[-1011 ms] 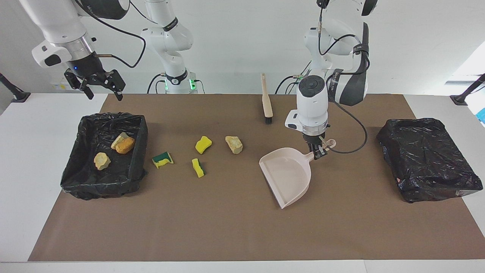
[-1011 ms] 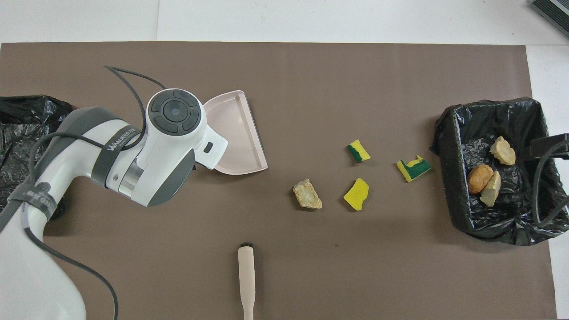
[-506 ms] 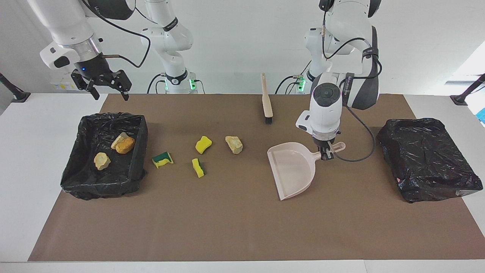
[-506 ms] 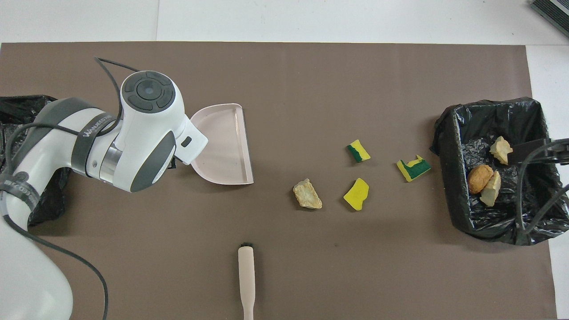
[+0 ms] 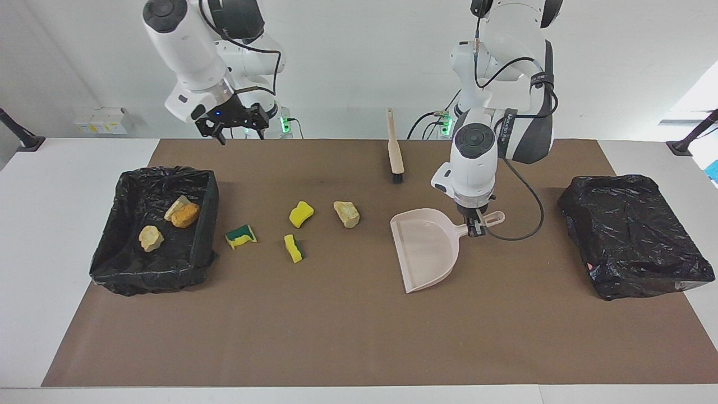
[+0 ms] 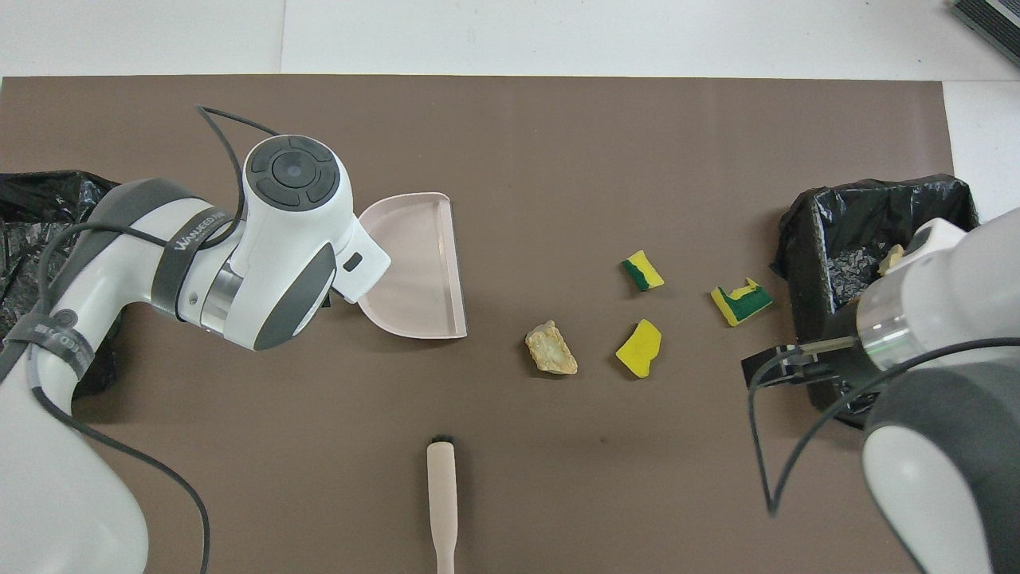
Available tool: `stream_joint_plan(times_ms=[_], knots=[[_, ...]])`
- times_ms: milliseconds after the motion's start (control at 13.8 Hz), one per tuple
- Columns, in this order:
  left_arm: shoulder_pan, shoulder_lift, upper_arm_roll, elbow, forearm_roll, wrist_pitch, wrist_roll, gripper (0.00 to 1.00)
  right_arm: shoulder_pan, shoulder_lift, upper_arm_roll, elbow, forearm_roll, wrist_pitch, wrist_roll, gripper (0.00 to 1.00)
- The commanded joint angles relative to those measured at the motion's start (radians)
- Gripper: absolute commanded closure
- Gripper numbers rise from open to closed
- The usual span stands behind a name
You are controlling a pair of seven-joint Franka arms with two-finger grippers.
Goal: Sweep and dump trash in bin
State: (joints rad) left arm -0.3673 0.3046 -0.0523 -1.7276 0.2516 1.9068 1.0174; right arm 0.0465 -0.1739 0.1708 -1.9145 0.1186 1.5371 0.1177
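Brown matting covers the counter; left claw (image 5: 475,227), clamped on the dustpan (image 5: 426,249) handle, points its mouth toward the loose trash (image 5: 346,214), which lies toward the right arm's end. Right claw (image 5: 234,130) hangs spread.

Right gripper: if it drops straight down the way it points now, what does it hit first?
Probably bare brown mat. The right gripper hangs open, between the bin and the brush; depth is uncertain.

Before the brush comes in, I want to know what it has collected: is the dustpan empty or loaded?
Empty. The dustpan, held by the left gripper, shows a bare tray.
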Motion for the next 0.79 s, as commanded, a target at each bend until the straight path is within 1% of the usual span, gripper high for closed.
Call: stream_joint_plan(times_ms=[0, 144, 289, 361, 506, 650, 722], knots=[[-0.013, -0.036, 0.005, -0.065, 0.012, 0.009, 0.015, 1.00, 0.119, -0.039, 0.003, -0.141, 0.051, 0.092, 0.132, 0.00], [-0.013, -0.047, 0.005, -0.101, 0.012, 0.052, 0.018, 1.00, 0.208, -0.038, 0.003, -0.233, 0.102, 0.182, 0.180, 0.00], [-0.033, -0.027, 0.005, -0.109, 0.043, 0.079, 0.016, 1.00, 0.333, -0.038, 0.006, -0.322, 0.105, 0.321, 0.323, 0.00], [-0.033, -0.032, 0.005, -0.128, 0.046, 0.101, 0.016, 1.00, 0.382, -0.036, 0.004, -0.345, 0.105, 0.371, 0.403, 0.00], [-0.033, -0.035, 0.003, -0.136, 0.047, 0.107, 0.016, 1.00, 0.473, -0.007, 0.006, -0.347, 0.108, 0.409, 0.514, 0.00], [-0.036, -0.042, 0.005, -0.154, 0.048, 0.119, 0.013, 1.00, 0.617, 0.042, 0.006, -0.350, 0.108, 0.507, 0.702, 0.00], [-0.057, -0.053, 0.006, -0.185, 0.052, 0.129, 0.013, 1.00, 0.674, 0.063, 0.006, -0.350, 0.108, 0.547, 0.794, 0.00]])
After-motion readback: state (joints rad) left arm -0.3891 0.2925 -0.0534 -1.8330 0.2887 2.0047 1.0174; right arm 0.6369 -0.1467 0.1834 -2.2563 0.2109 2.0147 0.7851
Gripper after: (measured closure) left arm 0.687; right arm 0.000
